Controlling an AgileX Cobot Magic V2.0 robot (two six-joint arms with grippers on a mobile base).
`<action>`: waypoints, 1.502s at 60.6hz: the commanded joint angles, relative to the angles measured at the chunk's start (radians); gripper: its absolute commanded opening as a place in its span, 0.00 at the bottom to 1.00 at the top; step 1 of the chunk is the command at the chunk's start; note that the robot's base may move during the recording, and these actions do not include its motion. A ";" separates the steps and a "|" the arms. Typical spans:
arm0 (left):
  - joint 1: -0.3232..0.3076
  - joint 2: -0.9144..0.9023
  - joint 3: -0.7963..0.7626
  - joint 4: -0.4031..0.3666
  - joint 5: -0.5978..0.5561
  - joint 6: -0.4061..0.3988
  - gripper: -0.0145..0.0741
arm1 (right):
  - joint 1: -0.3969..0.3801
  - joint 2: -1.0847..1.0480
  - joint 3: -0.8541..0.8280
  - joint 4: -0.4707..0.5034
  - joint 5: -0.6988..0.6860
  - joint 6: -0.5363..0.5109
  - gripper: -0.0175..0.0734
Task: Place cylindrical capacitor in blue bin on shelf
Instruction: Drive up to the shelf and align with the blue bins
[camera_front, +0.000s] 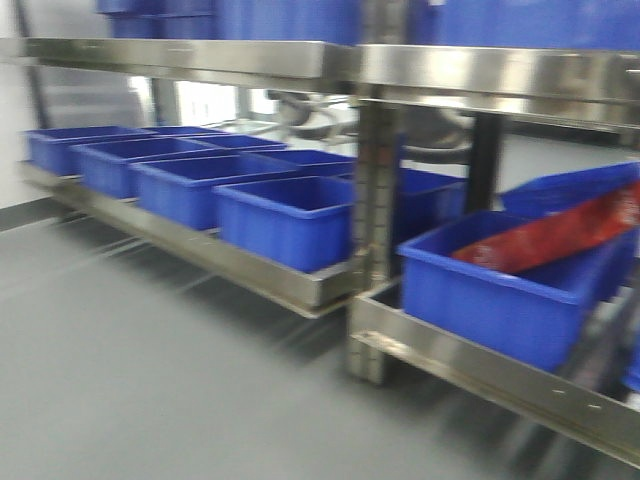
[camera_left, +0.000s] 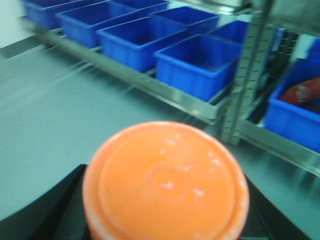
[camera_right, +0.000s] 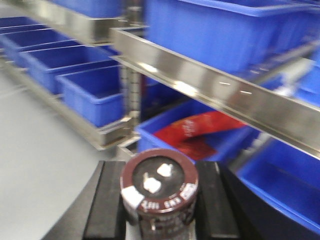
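Note:
The cylindrical capacitor (camera_right: 159, 187), dark brown with two silver terminals on its end, sits upright between the black pads (camera_right: 107, 200) of my right gripper (camera_right: 159, 202), which is shut on it. Just beyond it stands the steel shelf (camera_right: 210, 95), and a blue bin (camera_right: 150, 131) on its low tier holds a red packet (camera_right: 200, 132). My left gripper (camera_left: 165, 205) is shut on an orange round container (camera_left: 165, 180), whose end hides the jaws. In the front view the shelf (camera_front: 200, 62) and the blue bin (camera_front: 500, 300) show, but neither gripper does.
A row of several empty blue bins (camera_front: 280, 215) lines the low tier to the left, also seen as bins (camera_left: 197, 62) from the left wrist. An upright post (camera_front: 375, 230) splits the two bays. More bins (camera_right: 215, 25) sit on the upper tier. Grey floor (camera_front: 150, 370) lies in front.

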 joint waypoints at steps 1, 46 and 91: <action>-0.004 -0.003 0.000 -0.002 -0.020 -0.002 0.04 | 0.001 0.000 -0.007 -0.004 -0.024 -0.004 0.15; -0.004 -0.003 0.000 -0.002 -0.020 -0.002 0.04 | 0.001 0.000 -0.007 -0.004 -0.024 -0.004 0.15; -0.004 -0.003 0.000 -0.002 -0.020 -0.002 0.04 | 0.001 0.000 -0.007 -0.004 -0.024 -0.004 0.15</action>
